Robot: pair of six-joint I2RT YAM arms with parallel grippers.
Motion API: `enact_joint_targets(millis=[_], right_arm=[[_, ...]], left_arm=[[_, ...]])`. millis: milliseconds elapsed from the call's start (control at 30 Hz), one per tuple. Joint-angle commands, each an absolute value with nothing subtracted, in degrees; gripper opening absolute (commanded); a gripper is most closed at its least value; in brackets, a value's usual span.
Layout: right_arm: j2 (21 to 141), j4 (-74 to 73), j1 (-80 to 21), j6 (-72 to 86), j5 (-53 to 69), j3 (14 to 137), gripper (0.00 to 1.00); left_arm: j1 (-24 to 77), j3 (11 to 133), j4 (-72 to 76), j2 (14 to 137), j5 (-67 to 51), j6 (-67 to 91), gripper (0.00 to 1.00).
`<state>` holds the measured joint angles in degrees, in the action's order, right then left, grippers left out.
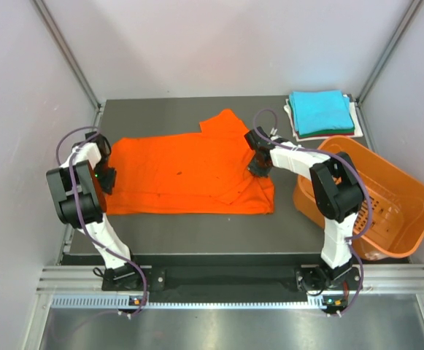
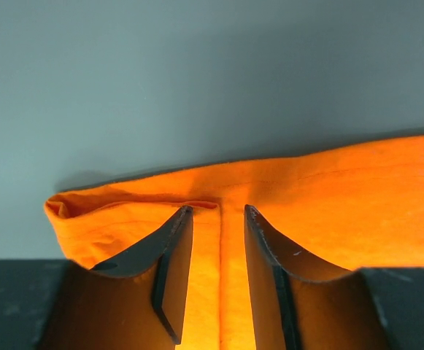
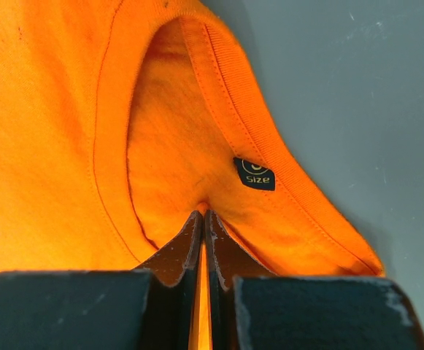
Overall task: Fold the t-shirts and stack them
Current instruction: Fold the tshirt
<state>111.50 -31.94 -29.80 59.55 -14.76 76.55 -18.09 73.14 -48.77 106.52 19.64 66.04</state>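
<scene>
Tending the orange t-shirt [image 1: 182,175] at both ends, spread flat across the middle of the dark table [image 1: 197,233], hem to the left and neck to the right. Straddles the hem with the left gripper [image 2: 217,210], jaws parted, cloth lying flat in the gap and not pinched as far as can be told; probably set there to take that end in step with the other. Clamps the right gripper [image 3: 203,213] tight on the inner layer just inside the collar [image 3: 219,73], beside the dark size label [image 3: 255,174], a little peak of fabric raised at the tips; likely chosen for carrying the neck end together with the hem. Looks plain bright orange, soft and lightly creased, ribbed and double-stitched at the neck, one sleeve poking out at the far edge, the near right part lapped over itself. Further right, near the shirt but apart from it: a rigid orange slotted basket [image 1: 387,166] at the table's right edge. At the far right corner, well apart from the shirt: a turquoise t-shirt [image 1: 321,111] folded square atop a small stack, pale and dark edges showing beneath, presumably the place for this one after folding.
</scene>
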Motion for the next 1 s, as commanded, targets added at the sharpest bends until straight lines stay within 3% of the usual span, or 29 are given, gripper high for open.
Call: enact_joint_targets(millis=[0, 133, 267, 467, 967], right_arm=[[109.95, -30.67, -28.92, 58.89, -17.67, 77.43, 0.00], [109.95, -30.76, -28.83, 58.71, -17.84, 77.52, 0.00], [109.86, -30.67, -28.57, 58.45, -18.28, 77.61, 0.00], [109.43, -30.85, -27.78, 58.10, -18.37, 77.69, 0.00], [105.39, -30.59, -27.77, 55.81, -17.84, 79.19, 0.00]], left_arm=[[-17.32, 74.80, -52.74, 106.70, 21.27, 67.76, 0.39], [-17.14, 74.80, -53.00, 106.79, 22.50, 67.76, 0.38], [-17.14, 74.44, -52.91, 107.23, 22.50, 68.03, 0.30], [-17.14, 74.62, -53.00, 107.05, 23.55, 67.94, 0.00], [-16.96, 74.71, -51.15, 102.66, 23.64, 67.32, 0.00]])
